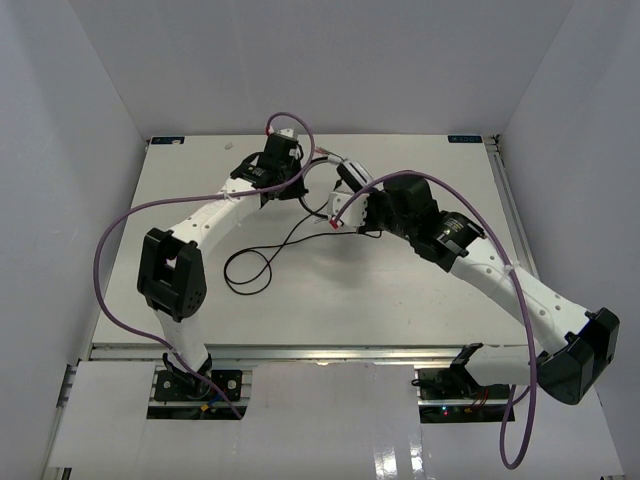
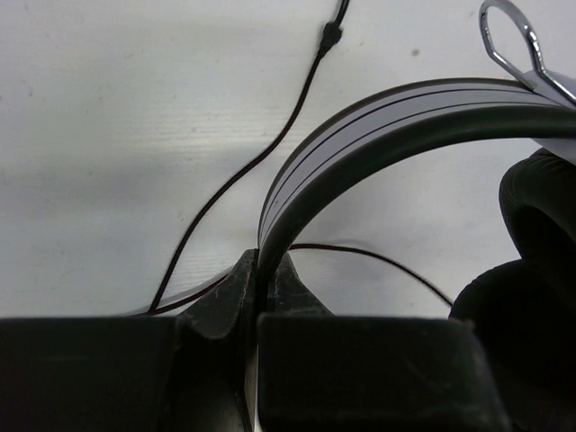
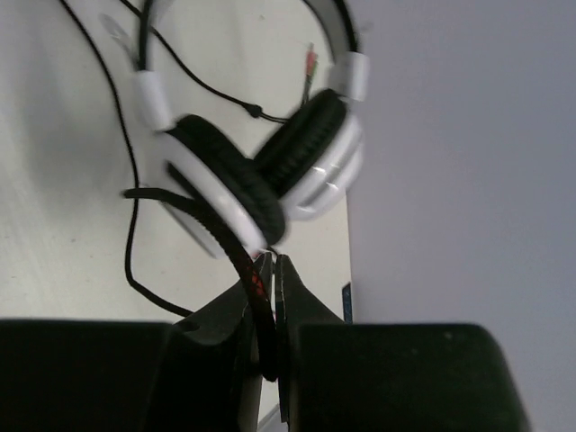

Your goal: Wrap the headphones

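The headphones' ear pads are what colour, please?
Black ear pads, best seen from the right wrist.

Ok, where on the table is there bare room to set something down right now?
Front centre of the table, between the cord loop and the right arm, is bare. So is the back-right corner. Back centre is crowded around the headphones.

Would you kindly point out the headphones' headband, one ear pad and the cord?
headband (image 2: 387,112), left wrist view, striped outer face of arch.
ear pad (image 3: 229,180), right wrist view, black cushion, nearer cup.
cord (image 2: 331,38), left wrist view, small inline bulge.
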